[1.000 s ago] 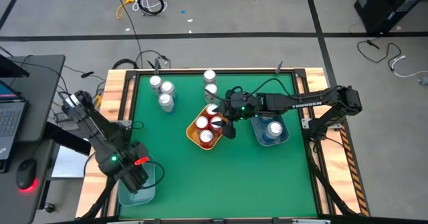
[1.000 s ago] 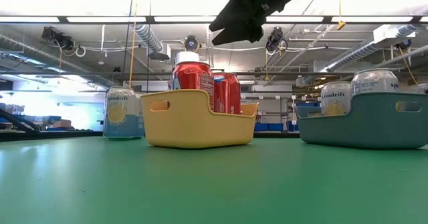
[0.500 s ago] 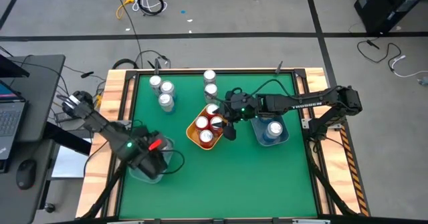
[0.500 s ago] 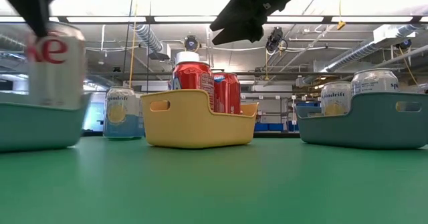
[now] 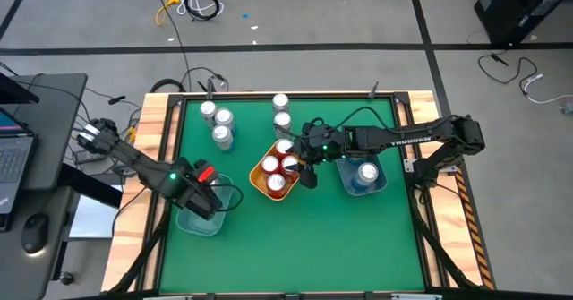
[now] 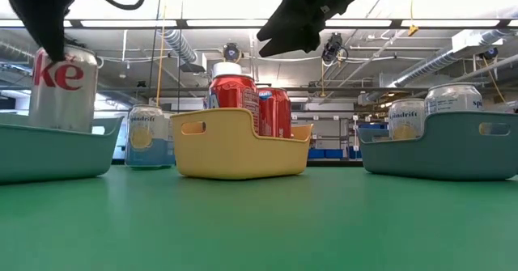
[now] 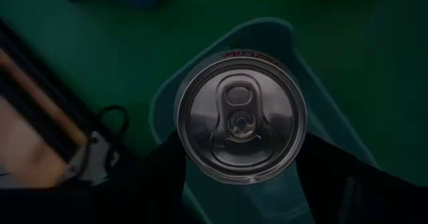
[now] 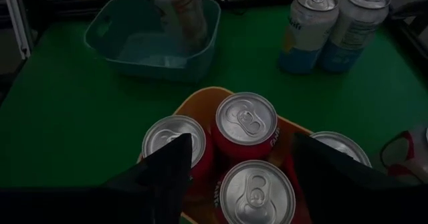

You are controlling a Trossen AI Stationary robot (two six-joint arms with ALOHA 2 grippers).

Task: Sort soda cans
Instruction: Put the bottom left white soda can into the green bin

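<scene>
1. Green felt covers the table (image 5: 295, 246), framed by wooden edging, with grey floor and loose cables at the top of the high view.
2. At the lower left of that view, the left gripper (image 5: 204, 195) holds a silver-grey can (image 6: 61, 89) upright in a blue-grey bin (image 5: 199, 221); its fingers flank the can top in the left wrist view.
3. At centre sits a yellow bin (image 5: 258, 183) packed with red cans (image 5: 289, 164).
4. The right gripper (image 5: 307, 167) hovers just above them, jaws spread moderately and holding nothing, its dark fingers (image 8: 164, 170) blocking part of the cans.
5. Right of centre, a second blue-grey bin (image 5: 380, 185) holds light blue cans (image 5: 366, 172).
6. Loose cans (image 5: 220, 126) stand at the upper left of the felt, and two more (image 5: 281, 112) near the top centre.
7. A laptop (image 5: 13, 161) sits at the left edge.
</scene>
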